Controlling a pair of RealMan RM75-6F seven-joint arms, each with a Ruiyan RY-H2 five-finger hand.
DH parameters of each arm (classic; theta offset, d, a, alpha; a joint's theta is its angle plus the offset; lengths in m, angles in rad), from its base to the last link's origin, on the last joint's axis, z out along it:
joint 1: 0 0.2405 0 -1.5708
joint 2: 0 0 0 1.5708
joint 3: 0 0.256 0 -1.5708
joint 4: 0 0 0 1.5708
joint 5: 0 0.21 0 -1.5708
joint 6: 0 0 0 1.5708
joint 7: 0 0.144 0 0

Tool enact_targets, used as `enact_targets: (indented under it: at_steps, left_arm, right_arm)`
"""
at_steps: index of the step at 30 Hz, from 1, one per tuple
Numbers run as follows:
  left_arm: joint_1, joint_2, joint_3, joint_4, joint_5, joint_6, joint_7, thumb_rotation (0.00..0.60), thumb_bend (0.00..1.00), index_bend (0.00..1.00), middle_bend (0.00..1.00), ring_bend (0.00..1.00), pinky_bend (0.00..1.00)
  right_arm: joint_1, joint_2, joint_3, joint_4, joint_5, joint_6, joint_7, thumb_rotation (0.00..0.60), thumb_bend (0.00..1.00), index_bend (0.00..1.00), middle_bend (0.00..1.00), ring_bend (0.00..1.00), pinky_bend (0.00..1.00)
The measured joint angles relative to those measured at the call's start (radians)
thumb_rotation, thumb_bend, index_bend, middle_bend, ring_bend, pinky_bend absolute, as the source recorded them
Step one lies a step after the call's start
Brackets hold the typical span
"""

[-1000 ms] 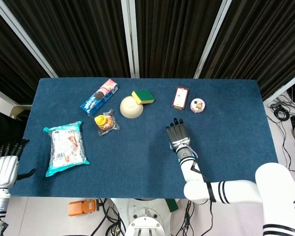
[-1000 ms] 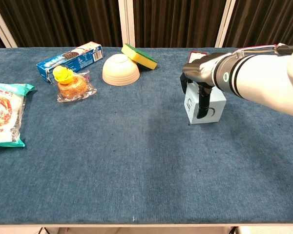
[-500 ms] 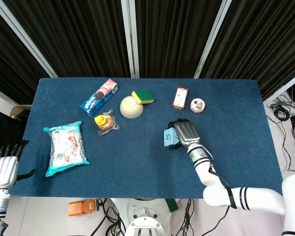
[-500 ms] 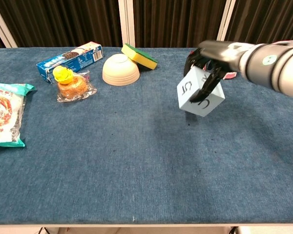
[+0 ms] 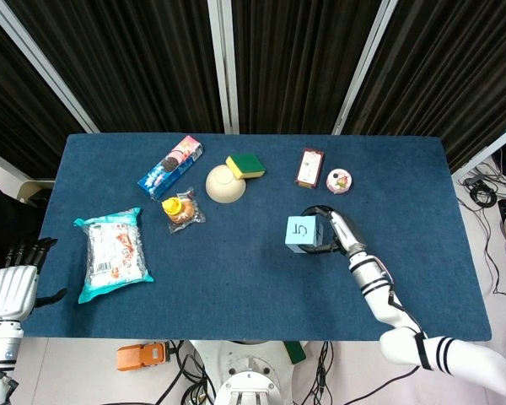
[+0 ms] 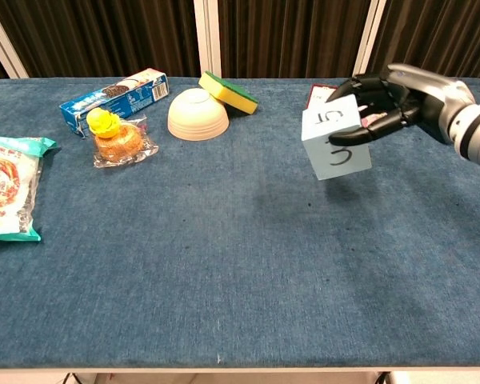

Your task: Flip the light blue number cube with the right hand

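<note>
The light blue number cube hangs above the blue table, tilted, with a "5" on its upper face. My right hand grips it from the right side, fingers curled around its far and near faces. The cube's underside is hidden. My left hand rests off the table's left edge with its fingers apart and nothing in it; the chest view does not show it.
An upturned cream bowl, a yellow-green sponge, a cookie box, a wrapped snack and a large snack bag lie to the left. A red packet and round tin sit behind the cube.
My right hand has lifted the cube off the table and rolled it over; the "5" turned from the left side to the top, and the wrist swung out to the right.
</note>
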Motion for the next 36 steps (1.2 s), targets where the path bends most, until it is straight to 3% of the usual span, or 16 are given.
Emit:
enact_targets:
  at_steps: [6, 10, 12, 14, 17, 19, 23, 29, 36]
  left_arm:
    - [-0.001, 0.002, 0.001, -0.006, -0.005, -0.006, 0.007, 0.600, 0.04, 0.15, 0.14, 0.04, 0.00]
    - [-0.001, 0.004, 0.000, -0.007, -0.009, -0.008, 0.008, 0.600, 0.04, 0.15, 0.14, 0.04, 0.00]
    - [-0.001, 0.005, 0.000, -0.007, -0.010, -0.010, 0.008, 0.600, 0.04, 0.15, 0.14, 0.04, 0.00]
    - [-0.002, 0.004, 0.000, -0.006, -0.010, -0.012, 0.007, 0.600, 0.04, 0.15, 0.14, 0.04, 0.00]
    - [-0.002, 0.003, 0.000, -0.004, -0.011, -0.011, 0.004, 0.600, 0.04, 0.15, 0.14, 0.04, 0.00]
    - [-0.002, 0.004, 0.000, -0.002, -0.012, -0.011, 0.002, 0.600, 0.04, 0.15, 0.14, 0.04, 0.00]
    - [-0.002, 0.003, -0.001, 0.001, -0.012, -0.011, -0.002, 0.600, 0.04, 0.15, 0.14, 0.04, 0.00]
    - [-0.004, 0.004, 0.000, 0.005, -0.008, -0.013, -0.007, 0.600, 0.04, 0.15, 0.14, 0.04, 0.00]
    - [-0.008, 0.010, -0.001, -0.002, 0.003, -0.007, -0.008, 0.600, 0.04, 0.15, 0.14, 0.04, 0.00]
  right_arm:
    - [-0.014, -0.096, -0.032, 0.244, -0.159, -0.012, 0.282, 0.600, 0.28, 0.60, 0.47, 0.25, 0.16]
    - [-0.017, -0.167, -0.049, 0.371, -0.216, 0.003, 0.384, 0.600, 0.28, 0.58, 0.47, 0.23, 0.15]
    - [-0.018, -0.194, -0.058, 0.417, -0.235, 0.010, 0.411, 0.600, 0.28, 0.52, 0.47, 0.19, 0.11]
    - [-0.018, -0.207, -0.070, 0.441, -0.250, 0.013, 0.426, 0.600, 0.28, 0.39, 0.42, 0.13, 0.06]
    - [-0.022, -0.209, -0.087, 0.451, -0.269, 0.027, 0.428, 0.600, 0.28, 0.08, 0.22, 0.01, 0.00]
    - [-0.027, -0.202, -0.093, 0.445, -0.275, 0.040, 0.412, 0.600, 0.28, 0.01, 0.15, 0.00, 0.00]
    - [-0.037, -0.168, -0.105, 0.402, -0.283, 0.051, 0.344, 0.600, 0.28, 0.00, 0.10, 0.00, 0.00]
    - [-0.044, -0.074, -0.108, 0.253, -0.262, 0.039, 0.130, 0.600, 0.28, 0.00, 0.08, 0.00, 0.00]
    - [-0.024, 0.076, -0.079, -0.030, -0.103, -0.010, -0.352, 0.597, 0.23, 0.00, 0.07, 0.00, 0.00]
